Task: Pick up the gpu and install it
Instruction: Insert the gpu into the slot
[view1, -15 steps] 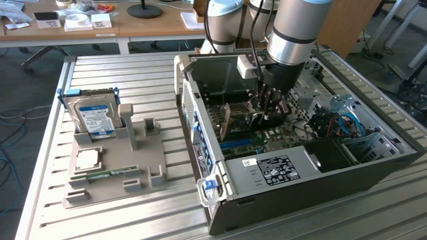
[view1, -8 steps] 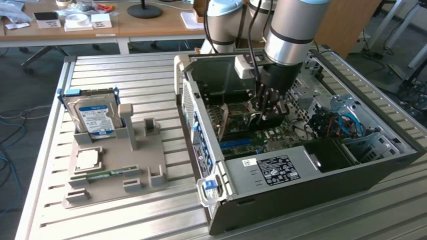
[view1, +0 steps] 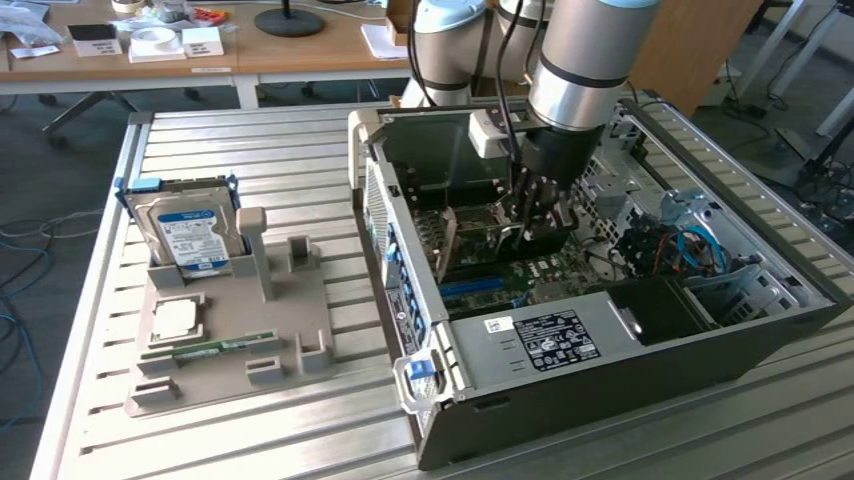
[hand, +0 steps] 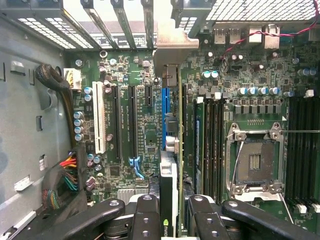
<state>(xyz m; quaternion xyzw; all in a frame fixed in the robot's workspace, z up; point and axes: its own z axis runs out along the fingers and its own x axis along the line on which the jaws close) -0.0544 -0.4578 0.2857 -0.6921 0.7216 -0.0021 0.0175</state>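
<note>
My gripper (view1: 534, 222) reaches down into the open computer case (view1: 601, 350), shut on the gpu (view1: 470, 232). The card hangs on edge just above the motherboard (view1: 534, 275). In the wrist view the gpu (hand: 170, 165) shows edge-on between the black fingers (hand: 147, 217). Its pale metal bracket (hand: 170, 47) is still short of the case's rear slot openings. The card's edge runs along the blue expansion slot (hand: 165, 112). I cannot tell whether it is seated in that slot. My gripper (hand: 172, 215) grips the card near its end away from the bracket.
A grey holder tray (view1: 220, 320) at the exterior view's left carries a blue-labelled hard drive (view1: 194, 235), a processor chip (view1: 178, 320) and a RAM stick (view1: 214, 350). Inside the case are a white slot (hand: 100, 117), cable bundles (hand: 62, 182) and the processor socket (hand: 255, 162).
</note>
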